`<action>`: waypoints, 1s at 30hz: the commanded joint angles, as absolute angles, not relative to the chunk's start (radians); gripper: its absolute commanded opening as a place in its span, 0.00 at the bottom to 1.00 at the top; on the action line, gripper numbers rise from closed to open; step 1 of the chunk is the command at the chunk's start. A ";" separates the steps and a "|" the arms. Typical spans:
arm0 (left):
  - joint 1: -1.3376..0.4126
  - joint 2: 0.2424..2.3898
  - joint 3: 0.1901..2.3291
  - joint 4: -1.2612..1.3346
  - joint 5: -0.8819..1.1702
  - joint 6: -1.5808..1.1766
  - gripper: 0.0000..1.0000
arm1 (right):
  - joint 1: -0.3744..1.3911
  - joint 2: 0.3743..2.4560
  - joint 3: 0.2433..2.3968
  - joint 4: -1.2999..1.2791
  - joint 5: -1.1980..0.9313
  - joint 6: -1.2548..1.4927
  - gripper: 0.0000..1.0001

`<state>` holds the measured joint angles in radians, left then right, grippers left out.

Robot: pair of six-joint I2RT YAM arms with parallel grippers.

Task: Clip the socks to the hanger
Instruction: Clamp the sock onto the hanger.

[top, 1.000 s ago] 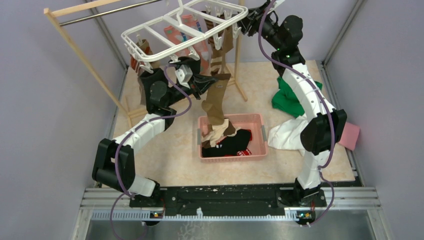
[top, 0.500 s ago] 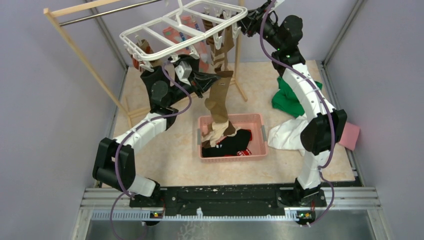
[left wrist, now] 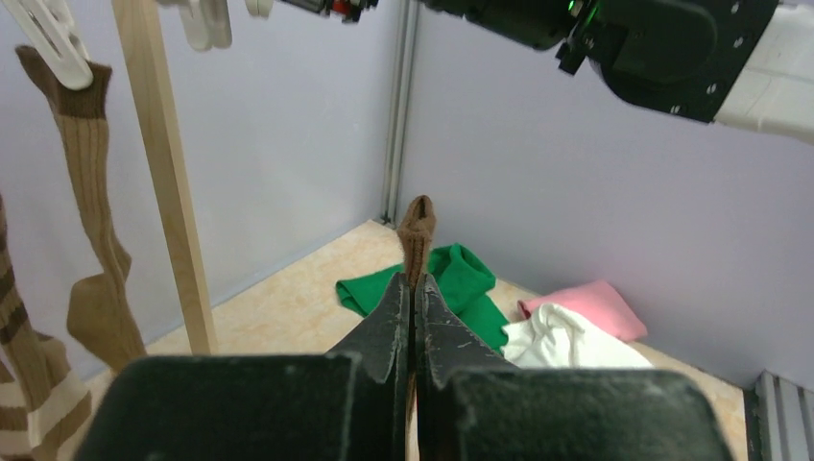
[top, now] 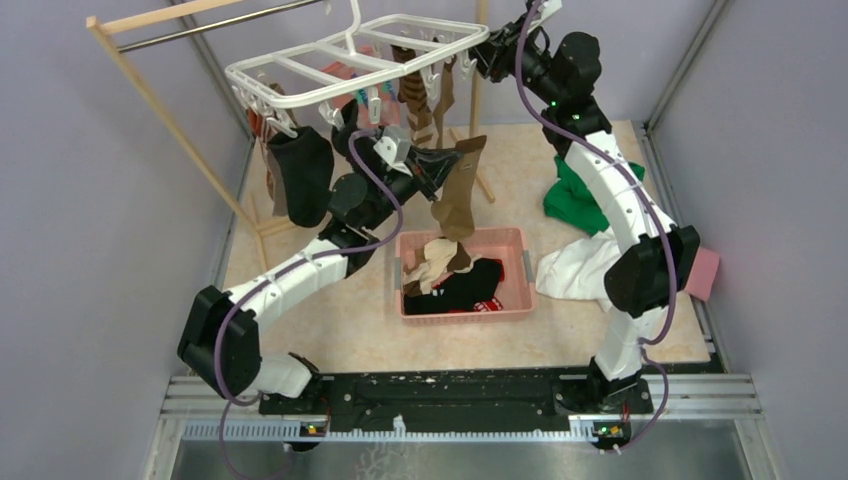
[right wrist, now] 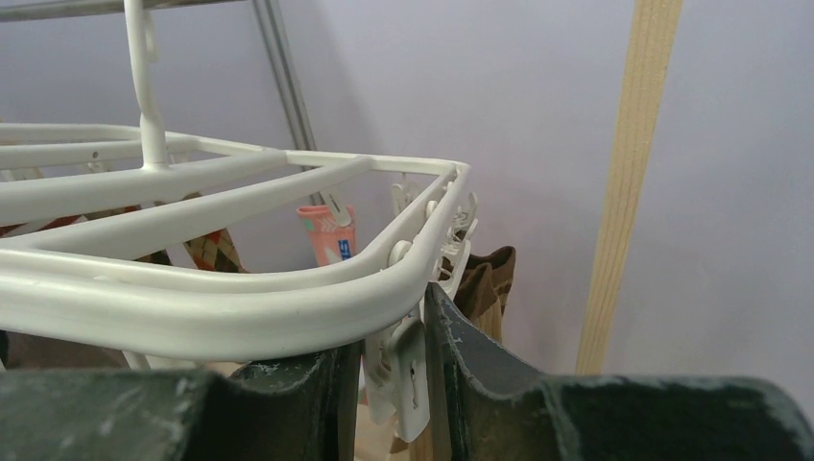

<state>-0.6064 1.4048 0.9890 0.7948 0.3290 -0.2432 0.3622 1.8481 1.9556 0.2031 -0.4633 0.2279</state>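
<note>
under the hanger (right wrist: 192, 322), left gripper (left wrist: 413, 288) reaches up, jaws shut on a brown sock (left wrist: 418, 226); right gripper (top: 482, 55) at 1 o'clock pinches a clip (right wrist: 408, 379).

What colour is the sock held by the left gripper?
Plain brown. The sock, pinched in the left gripper, shows best in the top external view.

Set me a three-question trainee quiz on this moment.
1. True or false: the left gripper is shut on a plain brown sock.
2. What sits between the fingers of the right gripper? A) a striped sock B) a small white plastic clip of the white grid hanger C) a wooden post
3. Fill in: the loose socks lie in a pink plastic ____.
Key: 1 true; 2 B; 3 basket.
</note>
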 commanded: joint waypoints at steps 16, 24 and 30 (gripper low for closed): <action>-0.762 1.496 1.128 0.825 -0.237 -0.028 0.00 | 0.408 1.721 1.880 0.184 -0.418 0.242 0.13; -0.803 1.545 1.176 0.881 -0.336 0.175 0.00 | 0.411 1.715 1.871 0.181 -0.411 0.243 0.13; -0.848 1.595 1.189 1.012 -0.440 0.352 0.00 | 0.415 1.723 1.880 0.173 -0.407 0.246 0.13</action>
<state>-0.8227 1.5639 1.1404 0.8677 -0.3458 0.1951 0.3977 1.7660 1.8725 0.1848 -0.4168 0.2306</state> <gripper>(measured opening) 0.012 0.258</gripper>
